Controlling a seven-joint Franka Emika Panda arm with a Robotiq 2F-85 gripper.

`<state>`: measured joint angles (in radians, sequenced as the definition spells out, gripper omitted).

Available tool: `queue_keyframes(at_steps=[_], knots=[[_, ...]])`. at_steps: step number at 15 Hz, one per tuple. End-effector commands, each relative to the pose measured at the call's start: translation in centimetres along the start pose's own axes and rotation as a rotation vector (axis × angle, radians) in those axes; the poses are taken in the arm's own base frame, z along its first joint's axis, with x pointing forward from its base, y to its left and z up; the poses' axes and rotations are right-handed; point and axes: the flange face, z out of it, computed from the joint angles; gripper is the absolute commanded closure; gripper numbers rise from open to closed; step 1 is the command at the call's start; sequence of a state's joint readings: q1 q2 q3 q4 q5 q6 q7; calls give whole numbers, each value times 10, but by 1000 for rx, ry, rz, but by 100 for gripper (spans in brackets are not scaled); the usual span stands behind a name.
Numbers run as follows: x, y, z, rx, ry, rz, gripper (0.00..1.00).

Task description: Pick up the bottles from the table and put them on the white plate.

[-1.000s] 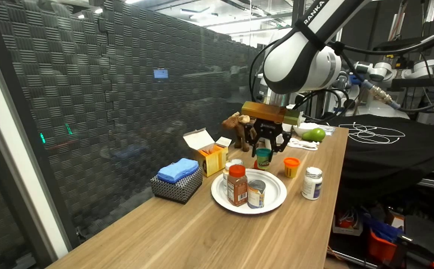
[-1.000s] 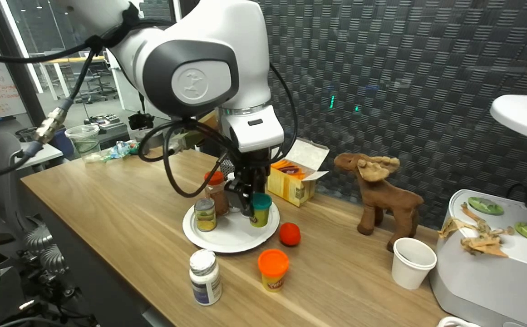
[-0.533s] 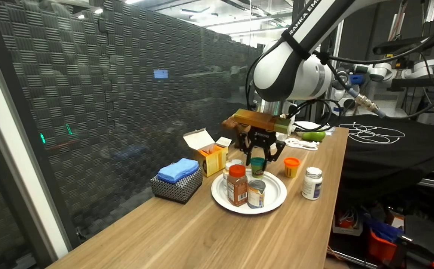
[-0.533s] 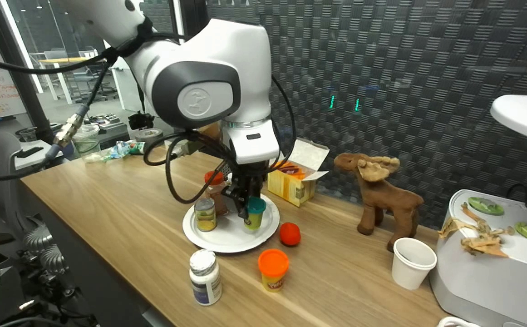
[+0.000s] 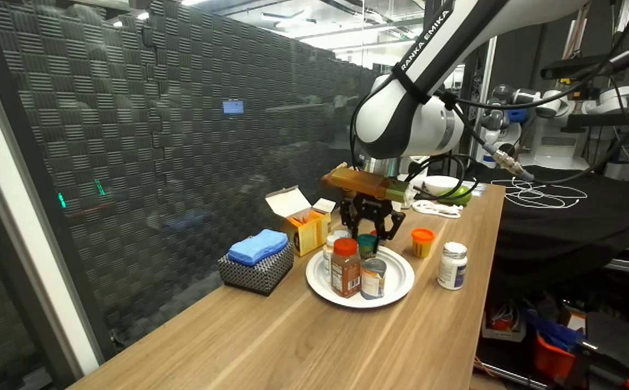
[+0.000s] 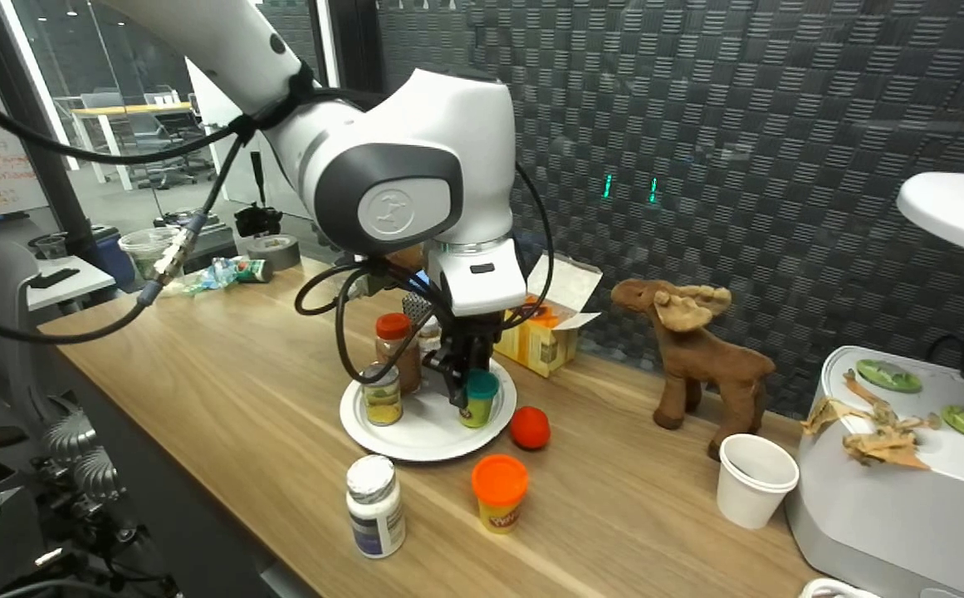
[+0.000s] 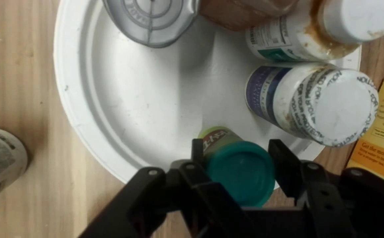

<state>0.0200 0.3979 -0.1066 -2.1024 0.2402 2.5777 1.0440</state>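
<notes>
Teal-lidded tub (image 7: 241,175) is clamped by the gripper (image 7: 236,148) over the white plate (image 7: 139,109); plate contact unclear. Red-capped bottle (image 5: 345,273) and two white-capped bottles (image 7: 337,105) are seated on the plate. Another white bottle (image 5: 452,266) is parked near the plate, on the table (image 5: 292,336).

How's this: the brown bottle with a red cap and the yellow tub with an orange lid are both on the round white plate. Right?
Not quite: the yellow tub with the orange lid stands on the brown wooden table, beside the round white plate, as both exterior views show. The brown bottle with the red cap is on the plate.
</notes>
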Motion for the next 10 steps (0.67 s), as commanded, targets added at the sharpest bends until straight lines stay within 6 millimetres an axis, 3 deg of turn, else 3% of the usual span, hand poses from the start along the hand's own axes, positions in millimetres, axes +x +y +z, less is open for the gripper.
queue_keyframes(at_steps=[1, 10], knots=[[7, -14, -6, 38, 15, 22, 73], [-1, -27, -8, 73, -24, 27, 73]])
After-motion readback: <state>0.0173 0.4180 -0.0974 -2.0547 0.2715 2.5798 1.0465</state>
